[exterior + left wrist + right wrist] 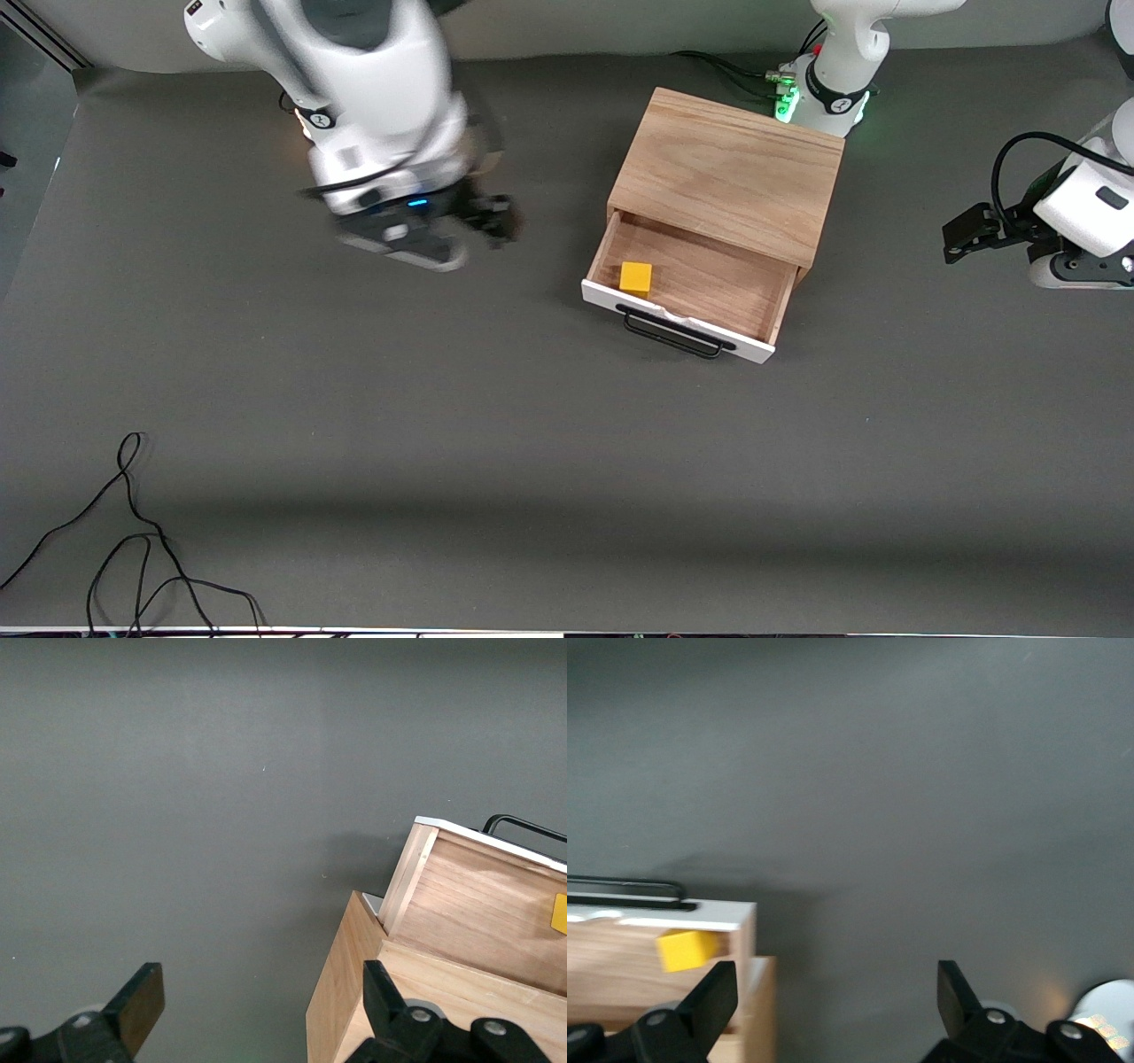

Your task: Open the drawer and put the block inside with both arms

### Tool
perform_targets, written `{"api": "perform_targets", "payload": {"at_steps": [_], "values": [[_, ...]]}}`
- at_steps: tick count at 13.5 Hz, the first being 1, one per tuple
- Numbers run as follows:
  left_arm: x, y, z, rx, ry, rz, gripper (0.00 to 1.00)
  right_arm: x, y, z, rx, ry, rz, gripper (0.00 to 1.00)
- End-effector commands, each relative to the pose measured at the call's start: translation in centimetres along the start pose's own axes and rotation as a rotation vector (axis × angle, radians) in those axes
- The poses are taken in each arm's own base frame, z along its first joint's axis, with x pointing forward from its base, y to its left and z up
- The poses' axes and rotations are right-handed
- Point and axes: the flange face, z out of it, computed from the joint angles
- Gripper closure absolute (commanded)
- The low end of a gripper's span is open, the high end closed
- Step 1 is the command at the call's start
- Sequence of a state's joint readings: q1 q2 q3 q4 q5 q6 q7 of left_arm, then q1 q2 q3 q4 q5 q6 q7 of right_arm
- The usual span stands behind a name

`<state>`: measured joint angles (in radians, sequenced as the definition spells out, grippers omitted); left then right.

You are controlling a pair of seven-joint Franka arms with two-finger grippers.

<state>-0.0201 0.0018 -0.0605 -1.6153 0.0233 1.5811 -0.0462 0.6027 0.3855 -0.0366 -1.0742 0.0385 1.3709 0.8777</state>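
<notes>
The drawer (687, 288) stands pulled open out of the oak cabinet (726, 173), its white front and black handle (678, 334) facing the front camera. The yellow block (635, 277) lies inside the drawer, in the corner by the white front at the right arm's end. My right gripper (493, 220) is open and empty, over bare table beside the cabinet toward the right arm's end. Its wrist view shows the gripper (835, 988), the block (687, 950) and the drawer front (664, 914). My left gripper (964, 234) is open and empty at the left arm's end, and its wrist view (261, 992) shows the cabinet (341, 1001) and drawer (461, 904).
A grey mat (443, 425) covers the table. A loose black cable (133, 540) lies on it near the front camera at the right arm's end. Cables (740, 71) run to the left arm's green-lit base (828, 97) by the cabinet.
</notes>
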Motion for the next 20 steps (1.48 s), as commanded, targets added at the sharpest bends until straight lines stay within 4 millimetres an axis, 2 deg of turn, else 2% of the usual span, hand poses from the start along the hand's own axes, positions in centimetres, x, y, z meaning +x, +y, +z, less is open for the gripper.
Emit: {"api": "perform_targets", "payload": {"at_steps": [1, 2, 3, 5, 6, 10, 14, 20], "values": [[-0.2, -0.2, -0.2, 0.012, 0.009, 0.015, 0.0, 3.0, 8.6, -1.0, 0.016, -0.028, -0.12, 0.0], [-0.2, -0.1, 0.0, 0.012, 0.004, 0.016, 0.0, 4.3, 11.3, -1.3, 0.024, -0.025, -0.167, 0.0], [-0.3, -0.3, 0.0, 0.013, 0.0, 0.013, 0.0, 6.3, 15.1, -1.3, 0.046, -0.018, -0.184, 0.0], [-0.5, -0.2, 0.4, 0.013, -0.008, 0.014, 0.0, 8.1, 20.6, -0.8, 0.066, 0.004, -0.238, 0.0], [-0.5, -0.2, 0.4, 0.013, -0.008, 0.015, 0.0, 9.1, 23.0, -0.6, 0.072, 0.008, -0.245, 0.0], [-0.4, -0.2, 0.3, 0.013, -0.002, 0.014, 0.0, 11.8, 30.2, -0.2, 0.067, 0.013, -0.302, 0.0], [-0.4, -0.2, 0.2, 0.013, 0.001, 0.014, 0.0, 14.2, 35.4, 0.6, 0.043, 0.03, -0.347, 0.0], [-0.4, -0.2, 0.3, 0.013, 0.0, 0.014, 0.0, 14.3, 35.9, 0.8, 0.021, 0.024, -0.344, 0.0]]}}
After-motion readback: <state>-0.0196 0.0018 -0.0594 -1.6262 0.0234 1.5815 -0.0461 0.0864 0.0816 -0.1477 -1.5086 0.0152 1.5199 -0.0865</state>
